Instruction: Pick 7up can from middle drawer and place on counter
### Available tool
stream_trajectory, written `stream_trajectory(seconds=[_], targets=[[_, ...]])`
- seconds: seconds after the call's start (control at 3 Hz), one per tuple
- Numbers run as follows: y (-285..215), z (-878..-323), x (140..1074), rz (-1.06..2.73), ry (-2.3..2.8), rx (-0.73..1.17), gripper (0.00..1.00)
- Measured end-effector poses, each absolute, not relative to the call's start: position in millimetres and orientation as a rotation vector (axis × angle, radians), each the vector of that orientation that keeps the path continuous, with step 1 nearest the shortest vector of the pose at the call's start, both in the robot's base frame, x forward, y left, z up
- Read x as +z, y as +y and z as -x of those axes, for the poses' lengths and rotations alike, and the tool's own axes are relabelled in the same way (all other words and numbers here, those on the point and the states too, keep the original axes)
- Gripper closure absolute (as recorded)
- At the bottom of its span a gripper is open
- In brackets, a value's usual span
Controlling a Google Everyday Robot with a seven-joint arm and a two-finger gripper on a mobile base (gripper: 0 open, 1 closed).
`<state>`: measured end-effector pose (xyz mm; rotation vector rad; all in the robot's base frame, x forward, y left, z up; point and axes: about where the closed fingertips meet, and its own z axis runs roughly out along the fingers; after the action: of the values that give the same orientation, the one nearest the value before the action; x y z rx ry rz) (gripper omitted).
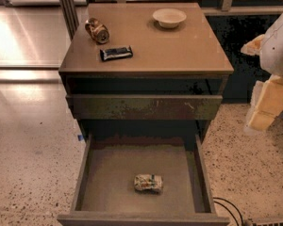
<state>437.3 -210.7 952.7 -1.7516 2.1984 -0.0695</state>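
The robot's arm (279,44) shows at the 3 o'clock edge of the view. It is a rounded white shell with a small tan wedge jutting from its 9 o'clock side. Below the shell, toward 6 o'clock, sits the gripper (266,108), made of blocky, stepped cream-yellow segments, palest at the lowest end.

The 7up can (148,183) lies sideways in the open middle drawer (81,175). The counter (179,51) holds a bowl (169,17), a brownish can (97,30), perhaps a snack bar (116,53). The gripper (265,111) hangs at right.
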Motion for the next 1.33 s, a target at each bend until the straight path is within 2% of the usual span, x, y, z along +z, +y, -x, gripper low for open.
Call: stream_trajectory(seconds=[1.33], targets=[[-143.8, -410.6, 736.0, 1.983, 2.051, 0.209, 0.0]])
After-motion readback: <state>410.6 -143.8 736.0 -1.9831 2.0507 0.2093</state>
